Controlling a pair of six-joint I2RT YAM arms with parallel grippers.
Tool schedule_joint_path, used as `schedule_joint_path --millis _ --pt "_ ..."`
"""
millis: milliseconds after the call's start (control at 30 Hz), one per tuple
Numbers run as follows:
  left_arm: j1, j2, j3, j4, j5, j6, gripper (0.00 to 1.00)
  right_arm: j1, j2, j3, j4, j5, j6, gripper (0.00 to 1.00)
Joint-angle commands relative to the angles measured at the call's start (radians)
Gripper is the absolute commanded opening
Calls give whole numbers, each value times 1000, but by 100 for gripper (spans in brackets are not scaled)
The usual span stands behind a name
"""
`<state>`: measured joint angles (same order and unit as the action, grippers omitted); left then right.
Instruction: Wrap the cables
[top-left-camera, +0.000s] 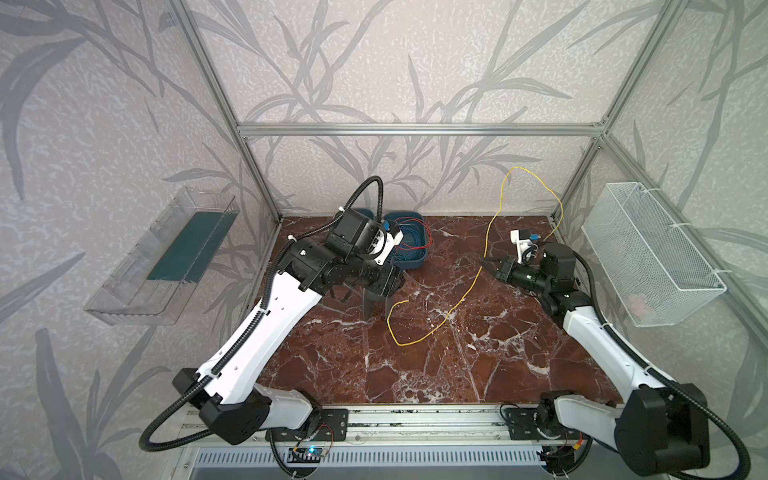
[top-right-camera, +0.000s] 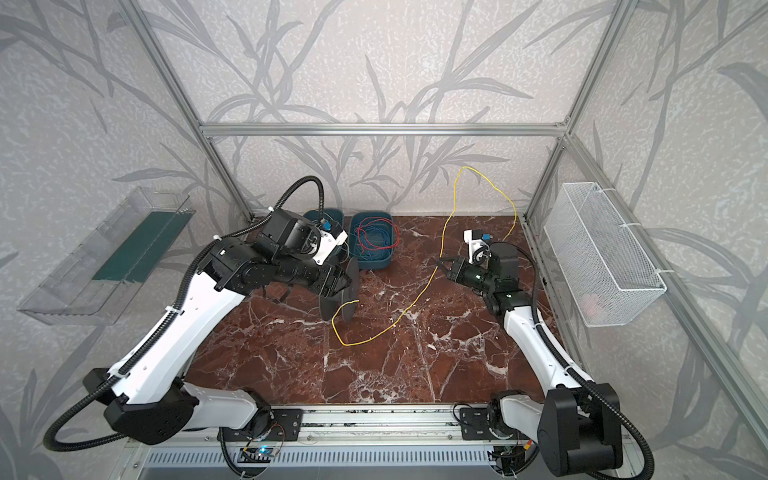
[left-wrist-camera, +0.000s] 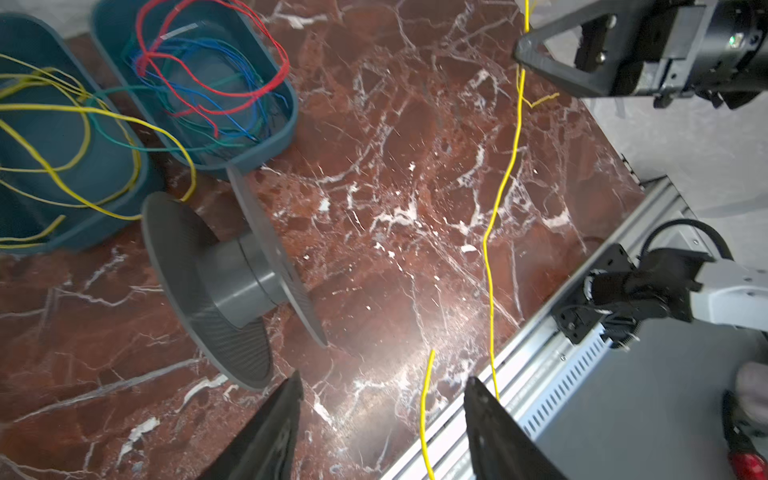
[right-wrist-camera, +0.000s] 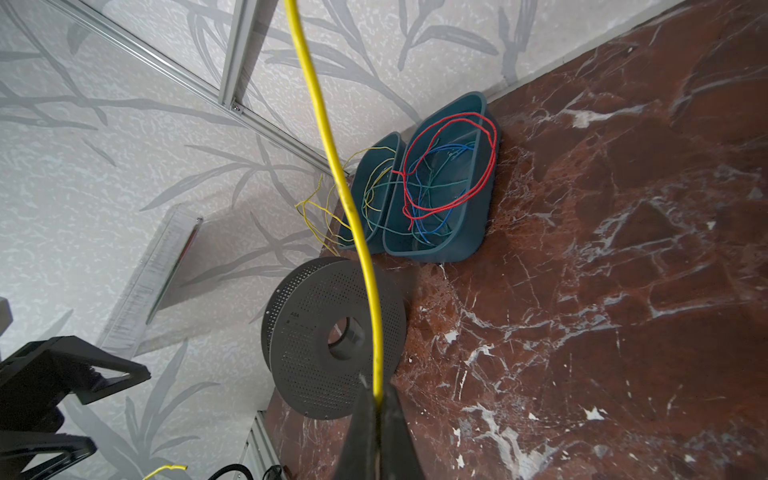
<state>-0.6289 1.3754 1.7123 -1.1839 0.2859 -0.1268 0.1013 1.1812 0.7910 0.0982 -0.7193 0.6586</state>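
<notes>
Right wrist view, right gripper (right-wrist-camera: 376, 397): black claw clenched on the long, thin yellow insulated cable (right-wrist-camera: 332, 137), which runs straight out from between the pressed fingertips.
Landmark: grey perforated plastic spool (left-wrist-camera: 232, 274), standing on the edges of its two round flanges on the red-brown marble table top (top-left-camera: 457, 365), with its smooth grey core in plain sight between them.
Right gripper (top-left-camera: 486, 262) (top-right-camera: 440, 262), top views: raised off the table, well apart from the spool, to its right.
Left gripper (left-wrist-camera: 384, 380) (top-right-camera: 343, 279): released, black fingers (left-wrist-camera: 286, 415) spread wide and grasping nothing; it hovers just over the spool.
Yellow cable, lower run: from the right gripper it runs clear of the table and curves in an open loop in front of the spool. Its free end is up in the air near the left gripper's fingertips.
Yellow cable, upper run: rises in a tall arch against the back wall, well to the right of the spool, then drops behind the right arm.
Free end, left wrist view: seen between the left gripper's fingers, touching neither.
Bins: two dark teal oval plastic bins (left-wrist-camera: 274, 145) just behind the spool. The one nearer the spool holds red, blue and green wires (top-right-camera: 376, 239); the farther one holds yellow and green wires (left-wrist-camera: 87, 124) spilling over its rim.
Spool and nearer bin: cannot tell whether they touch.
</notes>
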Motion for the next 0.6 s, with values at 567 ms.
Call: schedule_joint_path --millis 567 --pt "-57 65 -47 -133 -21 46 40 9 -15 74 -1 51 -29 0"
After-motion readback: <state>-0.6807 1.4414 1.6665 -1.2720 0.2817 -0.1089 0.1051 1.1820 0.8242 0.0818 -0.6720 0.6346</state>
